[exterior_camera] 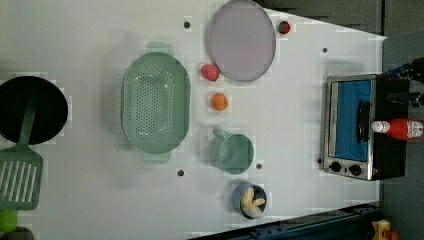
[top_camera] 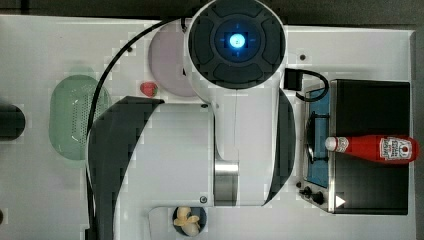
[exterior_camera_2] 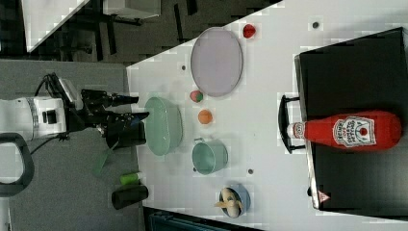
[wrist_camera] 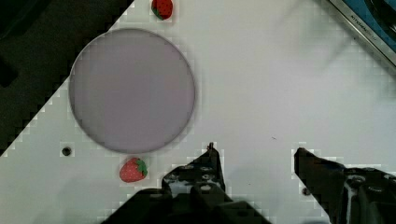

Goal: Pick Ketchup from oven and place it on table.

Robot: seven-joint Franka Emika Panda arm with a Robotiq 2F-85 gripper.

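While slim red Ketchup [top_camera: 374, 148] lies atop boxy oven [top_camera: 372, 190] | gripper [wrist_camera: 256, 156] empty, spread

Lying free along the oven's [exterior_camera_2: 356, 62] black top, nothing crowding the ketchup bottle [exterior_camera_2: 349, 131] from above. Spreading bare across the desk [exterior_camera: 295, 110] between oven and cup [exterior_camera: 232, 153], plate [exterior_camera: 242, 40], orange [exterior_camera: 218, 101].

Ketchup [exterior_camera_2: 353, 131] flat on the oven [exterior_camera_2: 356, 72] top — cap over the handle [exterior_camera_2: 284, 124]
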